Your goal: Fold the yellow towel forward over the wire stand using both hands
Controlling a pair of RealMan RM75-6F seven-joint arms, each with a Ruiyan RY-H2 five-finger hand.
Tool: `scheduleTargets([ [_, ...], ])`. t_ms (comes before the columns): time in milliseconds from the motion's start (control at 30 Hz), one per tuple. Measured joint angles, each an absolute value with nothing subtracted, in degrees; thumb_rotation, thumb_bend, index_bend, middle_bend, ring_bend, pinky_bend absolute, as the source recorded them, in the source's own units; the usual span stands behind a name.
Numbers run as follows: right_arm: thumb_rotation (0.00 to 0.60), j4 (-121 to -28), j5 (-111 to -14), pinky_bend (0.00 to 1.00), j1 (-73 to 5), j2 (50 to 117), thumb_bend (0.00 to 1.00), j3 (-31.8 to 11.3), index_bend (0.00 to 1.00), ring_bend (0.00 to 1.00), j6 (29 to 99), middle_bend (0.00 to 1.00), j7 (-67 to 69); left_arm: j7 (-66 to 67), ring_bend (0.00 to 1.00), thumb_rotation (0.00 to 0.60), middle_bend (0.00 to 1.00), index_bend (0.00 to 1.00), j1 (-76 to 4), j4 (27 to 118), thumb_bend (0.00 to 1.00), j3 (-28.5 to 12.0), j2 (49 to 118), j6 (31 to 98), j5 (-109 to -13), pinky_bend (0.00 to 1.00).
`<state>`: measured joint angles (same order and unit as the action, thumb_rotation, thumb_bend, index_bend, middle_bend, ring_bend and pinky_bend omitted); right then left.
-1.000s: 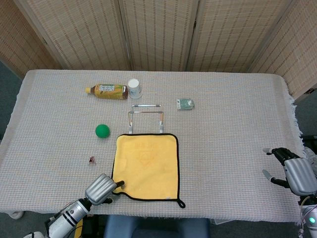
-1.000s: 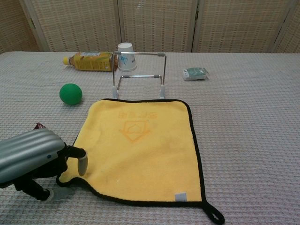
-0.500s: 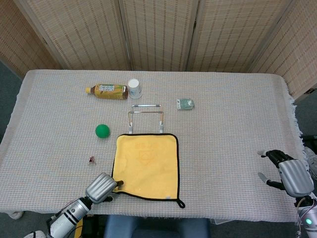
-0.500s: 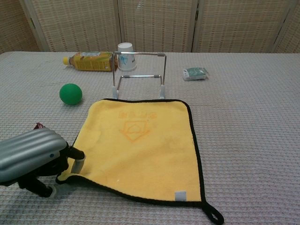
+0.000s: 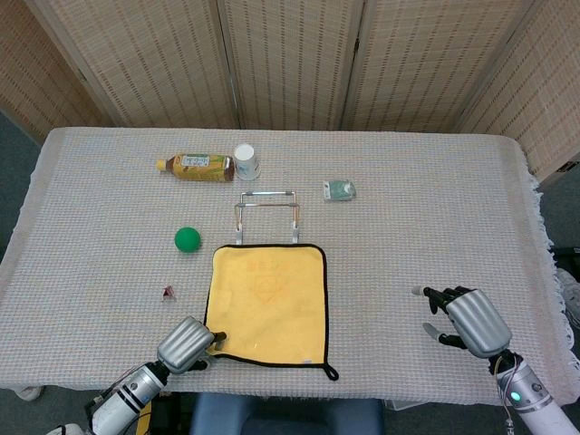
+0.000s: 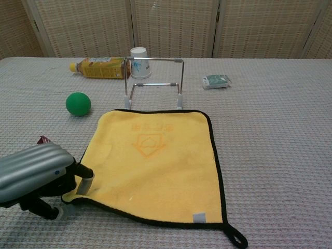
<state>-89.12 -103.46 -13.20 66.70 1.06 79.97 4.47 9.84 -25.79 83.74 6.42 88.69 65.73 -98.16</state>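
Observation:
The yellow towel [image 5: 268,294] [image 6: 153,161] lies flat near the table's front edge, black-trimmed, with a loop at its near right corner. Just behind its far edge stands the wire stand [image 5: 267,192] [image 6: 154,60], upright and bare. My left hand [image 5: 188,343] [image 6: 36,176] is at the towel's near left corner, with a fingertip [image 6: 85,181] on top of the hem and the thumb below, pinching it. My right hand [image 5: 471,319] hovers over the cloth-covered table well right of the towel, fingers spread and holding nothing; the chest view does not show it.
A green ball [image 5: 188,239] and a small red scrap [image 5: 169,292] lie left of the towel. Behind the stand are a lying bottle [image 5: 195,167] and a paper cup [image 5: 246,162]; a small packet [image 5: 340,189] sits back right. The table's front edge [image 5: 381,399] is close.
My right hand has moved left and nearer, from the table's right edge towards the towel. The left hand closed on the near left corner, and the towel's near edge shifted slightly.

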Motion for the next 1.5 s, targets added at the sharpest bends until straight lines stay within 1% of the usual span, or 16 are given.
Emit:
scheduleTargets([
  [33, 0.600, -89.4, -104.2, 0.97, -14.2, 67.3, 0.27, 1.2, 0.27, 0.92, 78.6, 0.85, 3.9, 9.9, 0.88, 0.600, 1.00, 0.63, -25.8, 83.9, 0.43, 6.5, 88.6, 65.8, -98.2, 0.88],
  [100, 0.600, -89.8, -105.3, 1.00, -15.9, 68.3, 0.26, 1.4, 0.30, 0.98, 76.4, 0.90, 3.0, 10.0, 0.88, 0.600, 1.00, 0.63, -25.7, 84.0, 0.43, 6.5, 88.6, 66.0, -98.2, 0.88],
  [167, 0.600, -90.1, -106.6, 1.00, -18.0, 70.1, 0.25, 1.6, 0.32, 1.00, 74.0, 0.94, 1.9, 9.8, 0.88, 0.600, 1.00, 0.62, -25.7, 84.1, 0.43, 6.6, 88.6, 66.2, -98.2, 0.88],
  [300, 0.600, -90.3, -108.0, 1.00, -21.2, 73.4, 0.10, 2.2, 0.37, 1.00, 69.5, 0.97, -0.1, 9.8, 0.88, 0.600, 1.00, 0.62, -25.6, 84.0, 0.43, 6.8, 88.6, 66.3, -98.2, 0.88],
  [400, 0.600, -90.2, -108.5, 1.00, -23.1, 76.1, 0.06, 2.6, 0.42, 1.00, 66.3, 0.98, -1.5, 9.7, 0.88, 0.600, 1.00, 0.62, -25.6, 83.9, 0.43, 6.9, 88.7, 66.3, -98.2, 0.88],
  [633, 0.600, -88.9, -108.0, 1.00, -26.9, 81.2, 0.07, 3.5, 0.44, 1.00, 61.3, 0.98, -3.1, 9.7, 0.88, 0.600, 1.00, 0.62, -25.3, 83.8, 0.43, 7.2, 88.8, 66.7, -98.1, 0.88],
  [933, 0.600, -87.6, -106.2, 1.00, -29.2, 84.6, 0.08, 3.9, 0.44, 1.00, 58.9, 0.98, -4.2, 9.7, 0.88, 0.600, 1.00, 0.62, -25.1, 83.9, 0.43, 7.2, 88.7, 67.0, -98.0, 0.88],
  [1067, 0.600, -86.8, -105.4, 1.00, -30.1, 86.4, 0.11, 3.8, 0.44, 1.00, 58.0, 0.98, -4.6, 9.6, 0.88, 0.600, 1.00, 0.62, -25.0, 83.8, 0.43, 7.3, 88.7, 67.1, -97.9, 0.88],
  [1200, 0.600, -86.0, -104.8, 1.00, -31.0, 87.9, 0.12, 4.1, 0.44, 1.00, 57.2, 0.98, -5.1, 9.4, 0.88, 0.600, 1.00, 0.62, -24.8, 83.6, 0.43, 7.6, 88.5, 67.2, -97.9, 0.88],
  [1333, 0.600, -85.4, -103.9, 1.00, -31.7, 88.9, 0.18, 4.1, 0.44, 1.00, 56.9, 0.98, -5.4, 9.2, 0.88, 0.600, 1.00, 0.62, -24.7, 83.5, 0.43, 7.8, 88.5, 67.3, -98.0, 0.88],
  [1500, 0.600, -84.9, -102.8, 1.00, -32.2, 89.7, 0.19, 3.9, 0.44, 1.00, 56.7, 0.98, -6.0, 9.1, 0.88, 0.600, 1.00, 0.62, -24.6, 83.4, 0.42, 7.8, 88.6, 67.5, -98.1, 0.88],
])
